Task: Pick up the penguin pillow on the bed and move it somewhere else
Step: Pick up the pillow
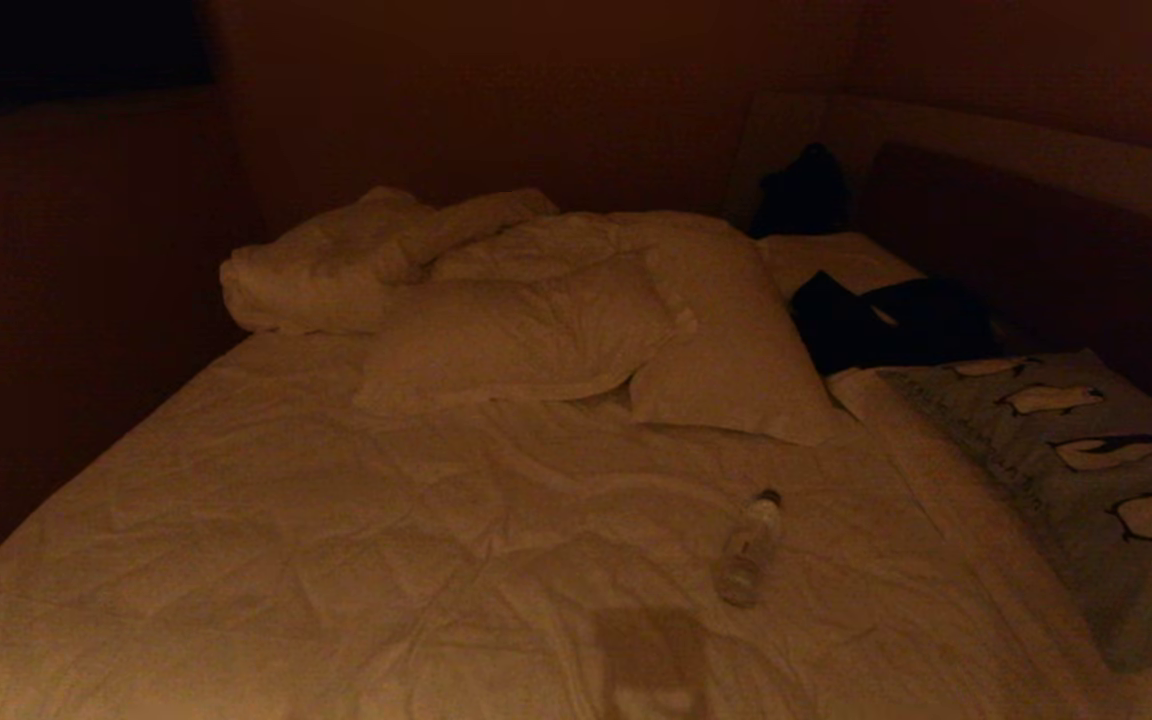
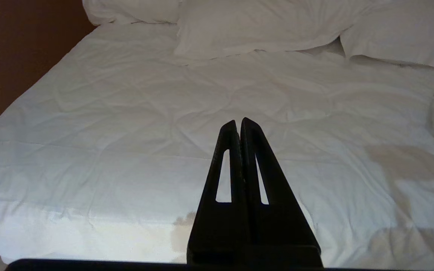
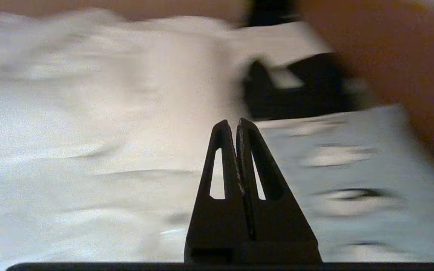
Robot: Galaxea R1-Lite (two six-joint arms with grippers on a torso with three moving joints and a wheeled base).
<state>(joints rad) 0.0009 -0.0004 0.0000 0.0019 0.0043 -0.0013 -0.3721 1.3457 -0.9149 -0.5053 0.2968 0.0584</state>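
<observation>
Two white pillows (image 1: 576,340) lie near the middle of the bed (image 1: 286,540) in the head view, with a bunched duvet (image 1: 336,260) just behind them; the penguin pillow (image 1: 1086,470) rests flat along the bed's right edge, beside the headboard (image 1: 1036,230), and dark clothing (image 1: 886,320) lies on the bed touching the penguin pillow's far end. A clear plastic bottle (image 1: 748,548) lies on its side on the bed, between the white pillows and the near edge. Neither arm appears in this view. In the left wrist view, the left gripper (image 2: 239,122) hangs above the bed's near portion with its fingers pressed together and nothing between them; the bottle is off to one side. In the right wrist view, the right gripper (image 3: 231,123) is above the bed, pointing toward the penguin pillow's near edge, fingers fully closed on nothing, clear of the pillow; the background is motion-blurred
</observation>
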